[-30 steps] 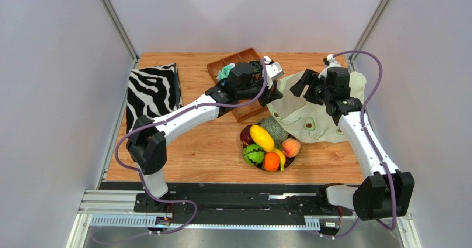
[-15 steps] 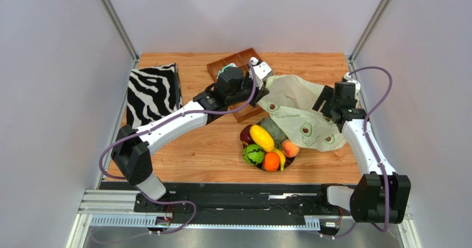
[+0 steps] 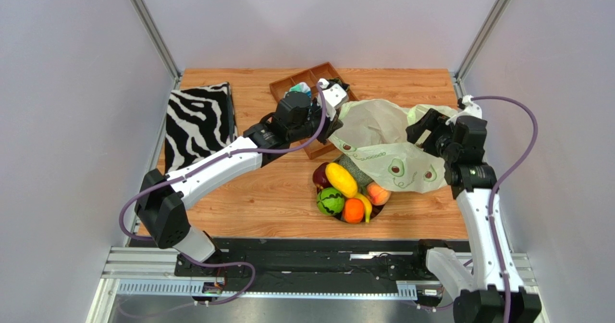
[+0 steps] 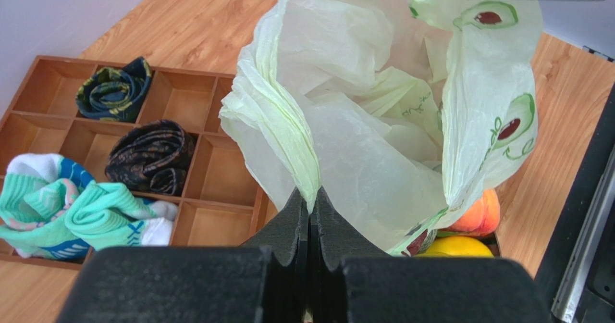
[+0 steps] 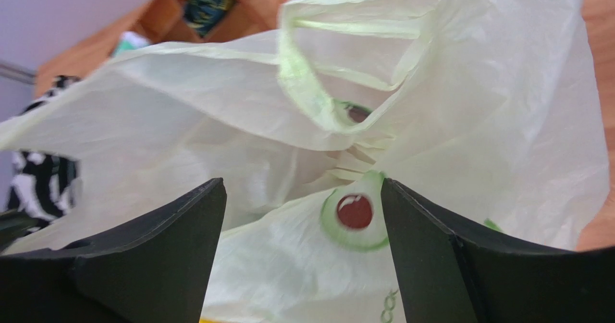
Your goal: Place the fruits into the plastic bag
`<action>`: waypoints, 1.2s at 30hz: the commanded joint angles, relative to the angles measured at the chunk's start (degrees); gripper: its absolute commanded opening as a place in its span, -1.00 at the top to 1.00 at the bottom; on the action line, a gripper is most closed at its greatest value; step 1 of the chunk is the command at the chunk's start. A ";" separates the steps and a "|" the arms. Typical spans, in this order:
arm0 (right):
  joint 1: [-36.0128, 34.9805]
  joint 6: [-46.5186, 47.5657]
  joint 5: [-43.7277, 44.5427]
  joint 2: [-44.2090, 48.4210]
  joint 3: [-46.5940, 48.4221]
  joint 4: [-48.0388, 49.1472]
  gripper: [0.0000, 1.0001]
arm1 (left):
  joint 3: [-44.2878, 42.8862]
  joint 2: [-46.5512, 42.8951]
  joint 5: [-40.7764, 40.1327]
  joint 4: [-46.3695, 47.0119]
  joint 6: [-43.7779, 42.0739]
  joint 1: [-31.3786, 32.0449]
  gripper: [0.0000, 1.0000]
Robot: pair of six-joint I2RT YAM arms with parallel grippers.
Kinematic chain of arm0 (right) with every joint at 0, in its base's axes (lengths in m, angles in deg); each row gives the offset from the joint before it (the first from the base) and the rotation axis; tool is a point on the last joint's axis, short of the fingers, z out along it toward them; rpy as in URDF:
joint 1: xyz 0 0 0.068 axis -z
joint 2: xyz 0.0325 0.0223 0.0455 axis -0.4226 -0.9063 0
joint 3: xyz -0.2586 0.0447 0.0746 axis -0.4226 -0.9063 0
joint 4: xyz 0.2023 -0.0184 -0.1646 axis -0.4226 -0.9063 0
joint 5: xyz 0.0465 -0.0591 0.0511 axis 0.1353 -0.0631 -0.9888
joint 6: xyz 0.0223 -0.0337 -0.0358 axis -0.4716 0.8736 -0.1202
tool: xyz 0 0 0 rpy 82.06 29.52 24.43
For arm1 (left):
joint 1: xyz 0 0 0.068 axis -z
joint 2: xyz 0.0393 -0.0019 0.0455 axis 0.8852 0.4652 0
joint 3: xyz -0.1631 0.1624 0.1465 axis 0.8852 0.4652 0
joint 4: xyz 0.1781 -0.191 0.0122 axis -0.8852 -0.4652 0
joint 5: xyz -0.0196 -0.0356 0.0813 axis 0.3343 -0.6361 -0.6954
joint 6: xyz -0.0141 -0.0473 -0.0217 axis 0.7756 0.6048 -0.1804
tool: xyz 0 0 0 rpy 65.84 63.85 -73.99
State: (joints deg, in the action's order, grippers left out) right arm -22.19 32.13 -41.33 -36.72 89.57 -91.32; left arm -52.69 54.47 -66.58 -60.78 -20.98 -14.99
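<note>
The pale green plastic bag [image 3: 386,146] with avocado prints is stretched above the table's right middle, its lower edge draped over the fruit pile. My left gripper [image 4: 312,197] is shut on the bag's bunched left edge [image 4: 289,135]; in the top view it [image 3: 333,125] is at the bag's left end. My right gripper [image 5: 302,193] is open over the bag's right side [image 5: 462,121], nothing between its jaws; in the top view it [image 3: 426,130] is at the bag's right end. The fruits lie in a pile: yellow oblong fruit [image 3: 341,179], striped green ball [image 3: 330,200], orange [image 3: 353,210], peach [image 3: 376,192], dark red apple [image 3: 319,174], banana [image 3: 366,206], melon [image 3: 352,164] partly under the bag.
A brown compartment tray [image 4: 209,186] with cloth rolls [image 4: 150,156] and a teal sock bundle [image 4: 79,208] lies behind my left gripper. The zebra-striped fabric box [image 3: 199,121] is at the far left. Grey walls close in both sides.
The left gripper has pulled the bag's edge leftward. The right gripper has swung out to the right, and the bag now spreads wider over the fruits.
</note>
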 commanded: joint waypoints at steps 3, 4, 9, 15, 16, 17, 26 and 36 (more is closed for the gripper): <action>-1.49 -1.34 -14.94 10.74 0.55 9.87 -0.66 | -3.24 2.43 1.13 -1.24 1.59 0.17 1.00; -2.36 -0.30 -15.83 11.46 1.07 10.49 -0.66 | -3.77 3.39 1.22 -1.15 1.59 0.17 1.00; -6.22 3.75 -20.49 14.27 2.74 9.18 -0.64 | -8.51 6.73 2.28 -1.50 1.68 0.09 1.00; -18.59 9.73 -14.72 14.63 2.13 3.91 -0.59 | -12.12 9.38 3.68 -2.03 2.73 0.09 1.00; -20.80 10.34 -13.21 14.11 1.35 3.47 -0.57 | -12.03 9.20 3.86 -2.20 2.91 0.09 1.00; -23.00 11.13 -11.72 13.93 0.82 3.20 -0.57 | -11.60 8.94 4.12 -2.47 2.82 0.09 1.00; -47.01 12.98 8.85 10.85 -7.35 5.48 -0.51 | -8.26 4.98 4.12 -5.99 0.19 0.00 1.00; -54.31 15.27 19.76 3.65 -9.21 11.10 -0.52 | -9.22 4.98 4.74 -7.48 0.19 -0.18 1.00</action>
State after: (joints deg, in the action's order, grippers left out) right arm -75.72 45.55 -27.27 -30.58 80.76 -85.23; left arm -61.17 61.86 -62.88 -68.17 -19.89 -15.07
